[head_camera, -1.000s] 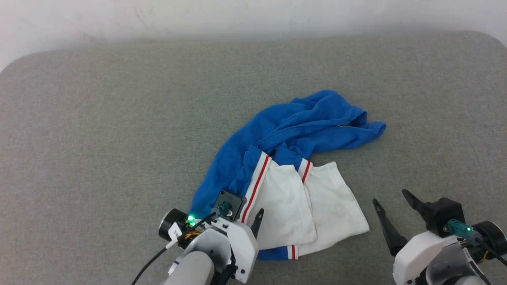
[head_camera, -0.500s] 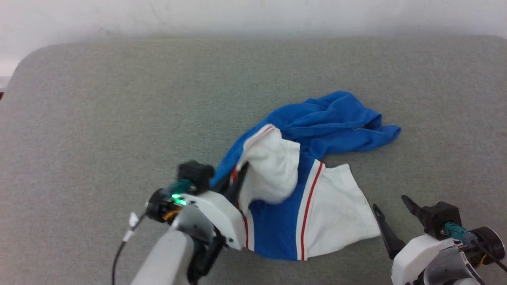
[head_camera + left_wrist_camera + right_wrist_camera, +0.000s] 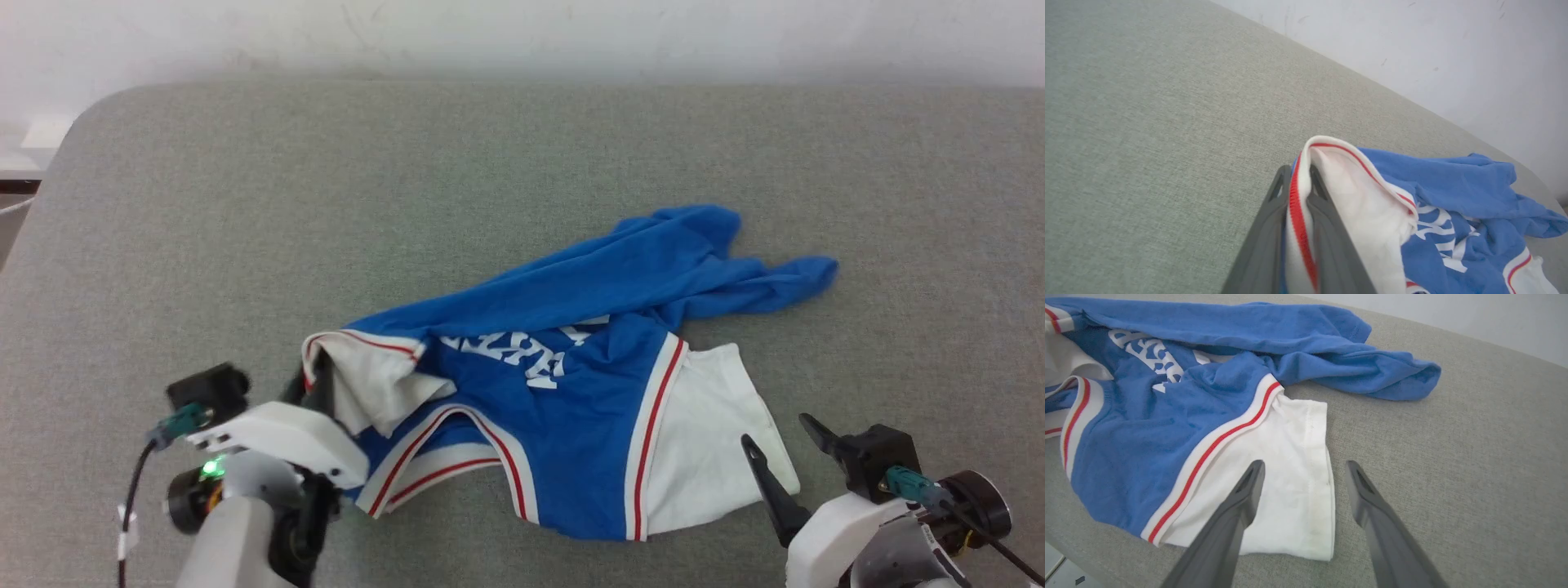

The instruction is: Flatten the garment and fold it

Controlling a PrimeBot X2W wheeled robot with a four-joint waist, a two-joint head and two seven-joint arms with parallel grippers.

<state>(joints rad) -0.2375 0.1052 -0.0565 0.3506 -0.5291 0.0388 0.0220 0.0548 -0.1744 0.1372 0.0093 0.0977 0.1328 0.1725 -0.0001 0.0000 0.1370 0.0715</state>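
The garment [image 3: 571, 327] is a royal-blue jersey with white sleeves and red-and-white trim, lying crumpled on the grey surface; white lettering [image 3: 522, 359] shows on it. My left gripper [image 3: 314, 384] is shut on the striped seam of the left sleeve [image 3: 1300, 196], which stands pinched between the dark fingers [image 3: 1265, 228] in the left wrist view. My right gripper [image 3: 788, 445] stands open at the lower right, just clear of the other white sleeve [image 3: 718, 425]. In the right wrist view its fingers [image 3: 1237, 506] straddle that sleeve's hem [image 3: 1327, 482] from above.
The grey fabric surface [image 3: 326, 204] reaches back to a pale wall [image 3: 522, 33]. Its rounded left corner [image 3: 73, 139] is at the far end, by the wall.
My left gripper has shut on the left sleeve and drawn it out to the left, spreading the jersey and baring the lettering. The camera has shifted. The right gripper stays open.
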